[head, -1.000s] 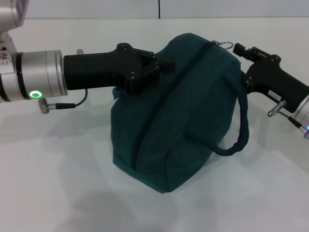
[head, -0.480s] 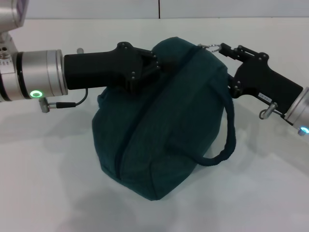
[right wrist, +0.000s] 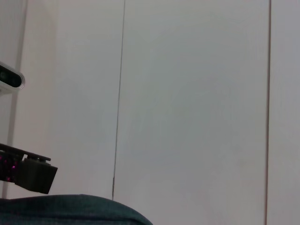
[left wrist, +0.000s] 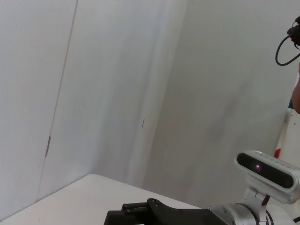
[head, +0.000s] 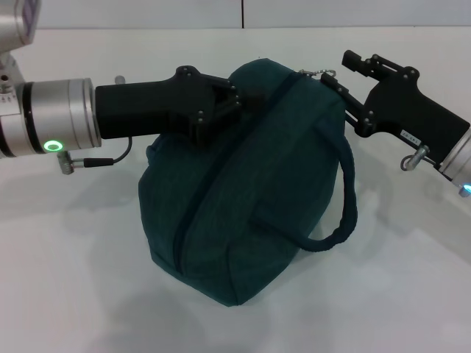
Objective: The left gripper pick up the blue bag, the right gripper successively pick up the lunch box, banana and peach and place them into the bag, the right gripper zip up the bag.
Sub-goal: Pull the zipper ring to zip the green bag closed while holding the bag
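Table [head: 66, 294]: white surface; your blue bag stands on it at centre.
Blue bag [head: 243, 213]: dark teal fabric, bulging, leaning, its top toward the far side. The dark zip line [head: 193, 213] runs from the top down the front face to the left; it reads as closed along the length you can see. In the right wrist view only a strip of teal fabric [right wrist: 70, 208] shows at the edge.
Left gripper [head: 246, 99]: reaches in from the left at the bag's upper left; its jaws are shut on nothing, above the fabric near the top. Green ring lit on the silver wrist.
Right gripper [head: 346, 73]: comes in from the right at the bag's upper right corner. Its fingers stand a narrow way apart, one up by the far edge, the other along the bag's top end. Nothing is held between them.
Handle [head: 346, 198]: rope-like loop hanging down the bag's right side, free of both grippers.
Zip pull [head: 321, 73]: small metal ring at the bag's top right, just beside the right gripper's lower finger; you cannot tell whether they touch.
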`<control>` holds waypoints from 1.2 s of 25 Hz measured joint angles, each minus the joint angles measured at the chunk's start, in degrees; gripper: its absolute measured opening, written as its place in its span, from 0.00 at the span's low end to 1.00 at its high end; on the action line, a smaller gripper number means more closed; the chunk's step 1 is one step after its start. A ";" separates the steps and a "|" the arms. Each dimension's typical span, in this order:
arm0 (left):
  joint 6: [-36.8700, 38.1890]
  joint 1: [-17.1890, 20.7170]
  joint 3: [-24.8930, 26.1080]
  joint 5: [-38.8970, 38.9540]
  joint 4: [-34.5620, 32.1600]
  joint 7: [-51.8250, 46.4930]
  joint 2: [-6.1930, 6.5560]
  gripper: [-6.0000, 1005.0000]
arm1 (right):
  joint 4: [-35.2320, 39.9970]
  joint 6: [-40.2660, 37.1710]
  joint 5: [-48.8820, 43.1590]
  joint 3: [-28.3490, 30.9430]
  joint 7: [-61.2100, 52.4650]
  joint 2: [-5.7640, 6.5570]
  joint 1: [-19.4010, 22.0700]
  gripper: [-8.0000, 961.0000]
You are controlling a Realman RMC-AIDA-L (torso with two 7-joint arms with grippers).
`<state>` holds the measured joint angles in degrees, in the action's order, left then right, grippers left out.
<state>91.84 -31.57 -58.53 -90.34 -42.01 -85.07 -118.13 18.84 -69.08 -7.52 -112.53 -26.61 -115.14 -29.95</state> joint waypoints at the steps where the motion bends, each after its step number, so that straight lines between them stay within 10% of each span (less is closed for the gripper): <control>1: 0.00 0.00 0.00 0.00 0.00 0.00 0.00 0.01 | -0.01 0.00 -0.01 0.01 0.00 0.00 -0.05 0.43; 30: 0.00 0.02 -0.01 -0.20 0.00 1.25 0.06 0.02 | 0.59 -0.10 -3.51 0.41 0.75 -0.50 -1.14 0.24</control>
<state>91.85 -31.55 -58.53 -90.53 -42.01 -83.82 -118.06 19.43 -69.17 -11.03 -112.12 -25.86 -115.64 -31.09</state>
